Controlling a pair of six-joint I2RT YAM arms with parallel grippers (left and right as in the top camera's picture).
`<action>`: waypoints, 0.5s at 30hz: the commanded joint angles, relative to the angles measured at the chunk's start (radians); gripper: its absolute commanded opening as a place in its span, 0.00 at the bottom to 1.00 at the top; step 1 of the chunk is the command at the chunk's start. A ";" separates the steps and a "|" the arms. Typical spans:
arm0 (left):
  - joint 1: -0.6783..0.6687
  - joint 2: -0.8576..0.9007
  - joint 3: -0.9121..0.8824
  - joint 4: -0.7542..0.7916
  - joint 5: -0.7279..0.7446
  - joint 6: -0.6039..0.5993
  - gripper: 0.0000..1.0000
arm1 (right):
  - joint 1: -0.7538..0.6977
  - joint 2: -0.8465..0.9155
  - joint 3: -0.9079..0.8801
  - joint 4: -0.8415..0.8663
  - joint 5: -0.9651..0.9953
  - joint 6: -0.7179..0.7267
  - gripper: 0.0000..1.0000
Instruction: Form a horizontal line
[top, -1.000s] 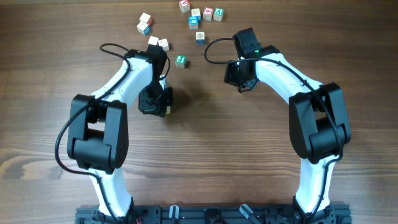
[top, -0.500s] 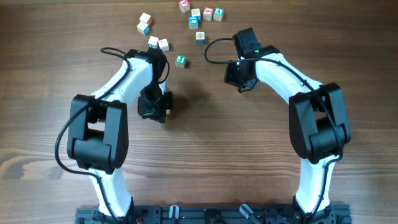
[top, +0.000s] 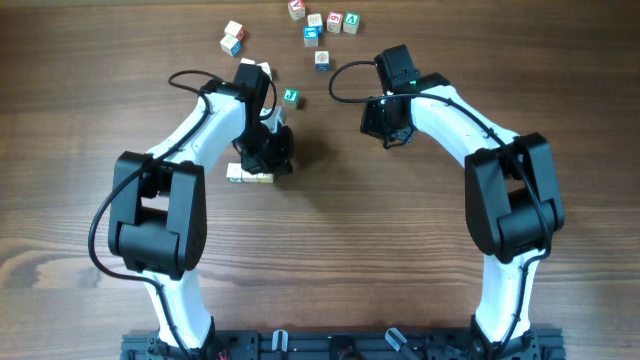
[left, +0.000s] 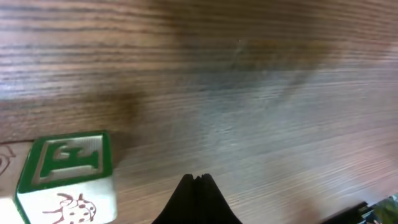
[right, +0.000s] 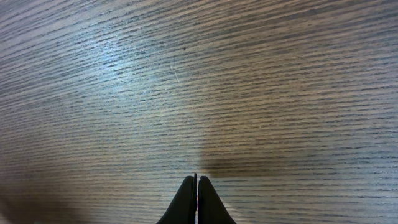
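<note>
The horizontal line (top: 249, 174) is a short row of small pale cubes with faint green marks, lying on the wood just left of and below my left gripper (top: 270, 157). In the left wrist view its end cube (left: 66, 169) shows a green-framed letter face and a red ladybird on its side. It sits left of my shut, empty fingertips (left: 198, 180) and apart from them. My right gripper (top: 388, 128) hovers right of centre. In the right wrist view its fingertips (right: 196, 180) are shut and empty over bare wood.
Several loose letter cubes lie at the table's far side: a green one (top: 290, 97), a pale pair (top: 262, 70), two at the far left (top: 233, 38), a blue one (top: 321, 60) and a cluster (top: 324, 20) near the top edge.
My left gripper has moved up and to the right, uncovering the row of cubes that it was over. The right arm has not moved.
</note>
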 joint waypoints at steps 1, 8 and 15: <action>-0.005 -0.027 0.011 0.027 0.013 0.009 0.04 | 0.002 -0.032 0.003 -0.004 -0.003 0.011 0.04; -0.005 -0.019 0.010 0.001 -0.095 0.010 0.04 | 0.002 -0.032 0.003 -0.004 -0.002 0.011 0.05; -0.005 -0.016 0.010 -0.008 -0.143 0.009 0.04 | 0.002 -0.031 0.003 -0.004 -0.002 0.011 0.04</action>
